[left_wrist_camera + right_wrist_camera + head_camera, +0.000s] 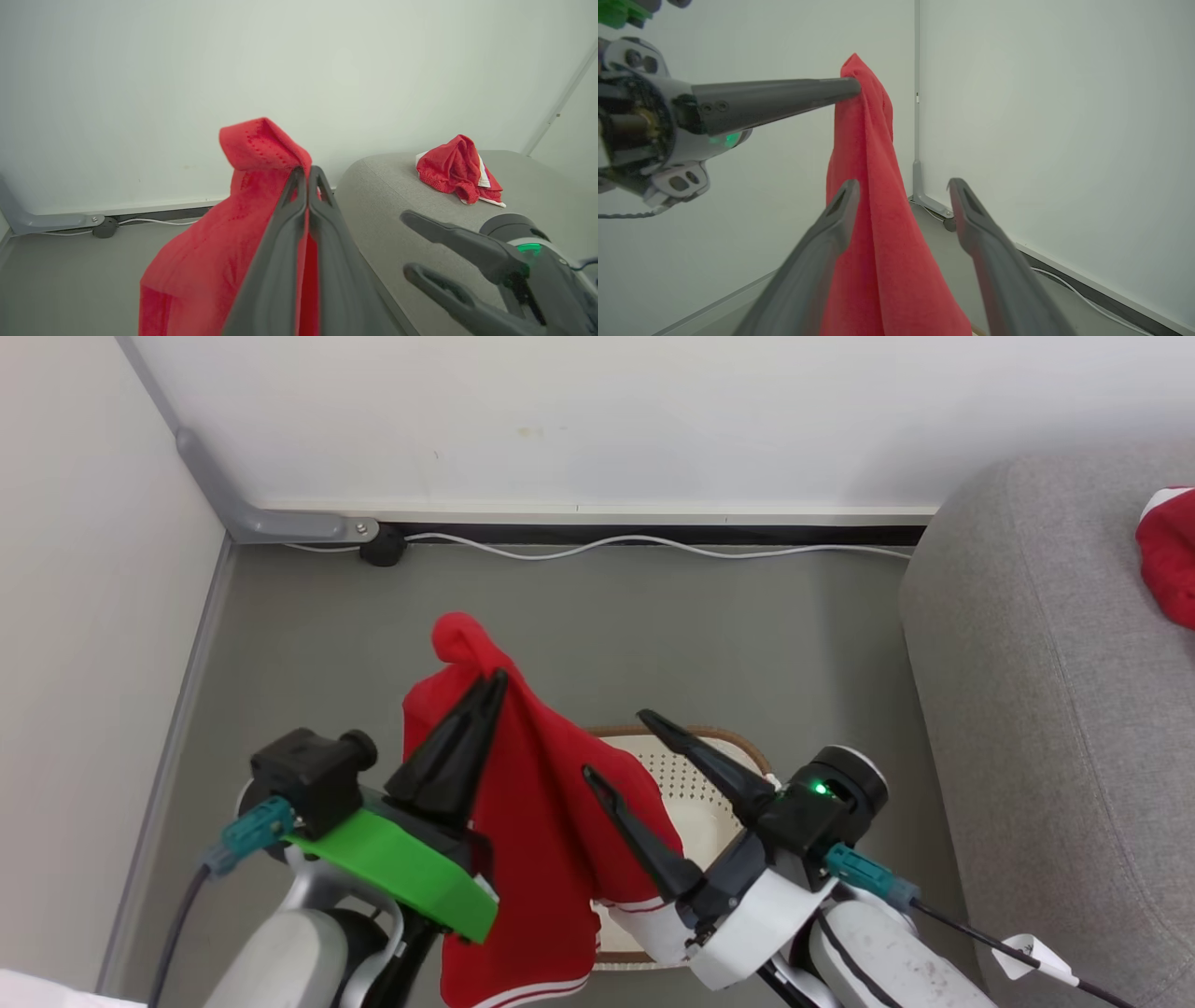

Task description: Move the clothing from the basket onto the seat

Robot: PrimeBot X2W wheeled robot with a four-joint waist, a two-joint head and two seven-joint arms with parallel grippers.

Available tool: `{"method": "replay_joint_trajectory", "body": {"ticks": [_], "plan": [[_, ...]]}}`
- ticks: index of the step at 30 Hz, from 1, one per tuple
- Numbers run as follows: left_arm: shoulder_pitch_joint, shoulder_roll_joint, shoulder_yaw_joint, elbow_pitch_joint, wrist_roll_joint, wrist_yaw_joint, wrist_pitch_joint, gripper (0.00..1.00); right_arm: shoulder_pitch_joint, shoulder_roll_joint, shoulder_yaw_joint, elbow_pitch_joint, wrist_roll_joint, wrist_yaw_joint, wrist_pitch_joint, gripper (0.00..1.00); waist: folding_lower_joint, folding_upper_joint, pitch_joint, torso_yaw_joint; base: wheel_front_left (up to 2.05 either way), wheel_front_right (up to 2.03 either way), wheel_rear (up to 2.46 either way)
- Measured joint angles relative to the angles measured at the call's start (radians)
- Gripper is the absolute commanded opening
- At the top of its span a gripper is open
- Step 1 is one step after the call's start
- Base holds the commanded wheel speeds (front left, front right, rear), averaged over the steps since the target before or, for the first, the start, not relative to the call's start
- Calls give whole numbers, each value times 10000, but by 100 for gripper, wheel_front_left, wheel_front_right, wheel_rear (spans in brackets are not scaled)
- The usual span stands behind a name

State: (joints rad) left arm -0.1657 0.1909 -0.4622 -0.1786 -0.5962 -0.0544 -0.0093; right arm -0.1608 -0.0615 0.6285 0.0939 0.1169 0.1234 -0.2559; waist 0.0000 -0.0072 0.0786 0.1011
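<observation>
You have two red garments to account for, one basket, one seat and two tools.

The basket (691,803) sits on the grey floor (653,616), and from the head view you see only part of its cream perforated inside and brown rim. No clothing shows in that visible part.

Your left tool (495,683) is clamped shut on the first red garment (541,803), pinching it near its top fold. It holds the cloth up above the basket's left side, so the garment hangs free in a long drape. Its white-striped hem falls in front of the basket's left edge.

Your right tool (616,745) hovers over the basket with its two fingers spread wide and nothing between them. One finger lies right against the hanging cloth in the head view. You cannot tell from the pictures whether it touches.

The seat (1036,691) stands just to the right of the basket. The second red garment (1167,555), crumpled and showing a white trim, lies on top of the seat, well apart from the basket.

One white cable (597,546) runs along the wall base beyond the basket.
</observation>
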Motion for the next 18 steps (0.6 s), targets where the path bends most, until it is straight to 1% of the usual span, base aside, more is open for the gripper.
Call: {"method": "replay_joint_trajectory", "body": {"ticks": [5,13,14,15,16,18], "plan": [[-130,-186,-510,-46,27,-123,182,0,-228,-2,355,186,167,0,0,100,0,0,-7,40,0,0,0],[-245,-512,-1243,-514,44,-263,368,0,-589,-4,389,470,543,0,0,100,0,0,-9,111,0,0,0],[-254,-546,-1290,-585,40,-293,418,0,-600,-4,391,585,585,0,0,95,0,0,-9,117,0,0,0],[-262,-583,-1346,-642,40,-299,451,0,-602,-6,412,740,637,0,0,11,0,0,-10,123,0,0,0],[-279,-612,-1402,-692,40,-303,451,0,-601,-15,483,894,725,0,2,0,0,0,-10,127,0,0,0],[-305,-671,-1440,-786,40,-303,477,0,-599,-13,602,1060,892,0,2,0,0,0,-10,131,0,0,0]]}}
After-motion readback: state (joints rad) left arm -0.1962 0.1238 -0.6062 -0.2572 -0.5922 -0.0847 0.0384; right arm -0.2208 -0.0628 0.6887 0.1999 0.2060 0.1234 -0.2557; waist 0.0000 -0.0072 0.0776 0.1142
